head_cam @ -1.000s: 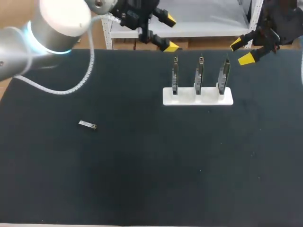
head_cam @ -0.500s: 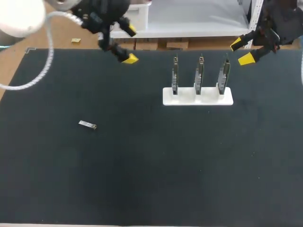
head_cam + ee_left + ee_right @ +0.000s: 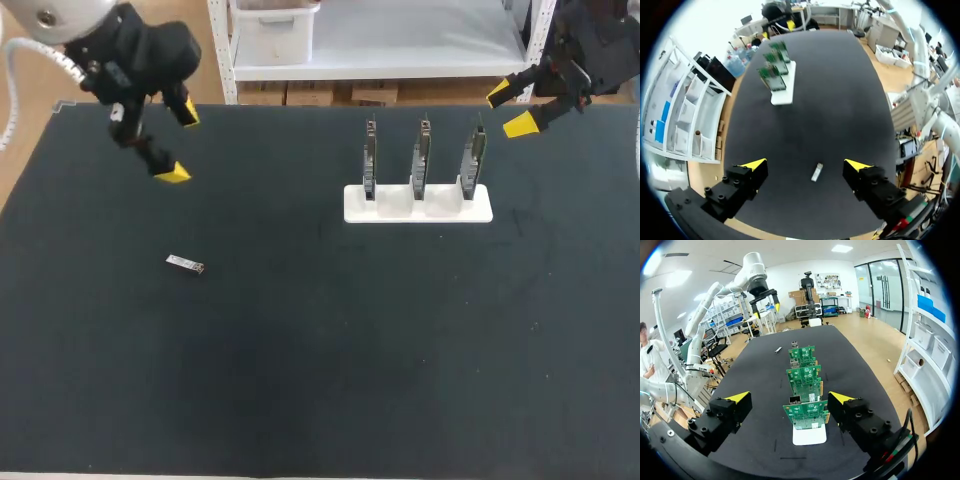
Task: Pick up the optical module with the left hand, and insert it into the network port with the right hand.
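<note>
So, 1 module only: a small silvery stick, flat on the black table, L side, well apart from everything else.

L gripper hangs over the table's far L part, beyond the module & not touching it. Its 2 yellow tips are spread wide w/ nothing betw. them. In the L wrist view the module shows down on the table in the gap betw. the 2 tips of the L gripper.

3 green boards stand upright, side by side, in 1 white holder, R of middle toward the far edge.

R gripper hangs at the far R edge, just beyond the holder's R end. Its 2 tips are also spread wide, empty.

In the R wrist view the 3 boards line up one behind another ahead of the R gripper, nearest one in the gap betw. its tips. A small grey port sits on that nearest board. The module lies far off past the row.
</note>
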### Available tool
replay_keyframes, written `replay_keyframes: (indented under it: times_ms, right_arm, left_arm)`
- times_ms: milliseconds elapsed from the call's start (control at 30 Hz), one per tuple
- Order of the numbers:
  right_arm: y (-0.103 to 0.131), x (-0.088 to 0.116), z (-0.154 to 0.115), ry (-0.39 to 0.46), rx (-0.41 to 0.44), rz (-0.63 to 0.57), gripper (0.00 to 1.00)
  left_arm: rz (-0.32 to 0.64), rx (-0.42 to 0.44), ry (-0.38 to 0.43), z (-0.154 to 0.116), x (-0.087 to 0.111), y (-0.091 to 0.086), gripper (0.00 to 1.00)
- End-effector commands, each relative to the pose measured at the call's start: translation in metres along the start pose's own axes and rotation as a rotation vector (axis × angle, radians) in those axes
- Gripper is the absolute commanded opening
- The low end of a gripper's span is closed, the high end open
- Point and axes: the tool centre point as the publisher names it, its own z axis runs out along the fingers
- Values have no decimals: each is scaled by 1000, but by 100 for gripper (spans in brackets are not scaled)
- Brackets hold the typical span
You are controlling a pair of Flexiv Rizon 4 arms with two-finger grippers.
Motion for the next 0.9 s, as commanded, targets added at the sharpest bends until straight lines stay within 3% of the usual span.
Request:
replay_keyframes:
  times_ms: [33, 133, 633, 900]
  right_arm:
    - [0, 0, 0, 0, 2, 0, 100]
    - [0, 0, 0, 0, 2, 0, 100]
    - [0, 0, 0, 0, 2, 0, 100]
    - [0, 0, 0, 0, 2, 0, 100]
  left_arm:
    - [17, 16, 64, 11, 9, 2, 100]
    - [40, 34, 130, 23, 22, 0, 100]
    - [79, 80, 252, 81, 83, -18, 100]
    - [141, 44, 289, 104, 92, -26, 100]
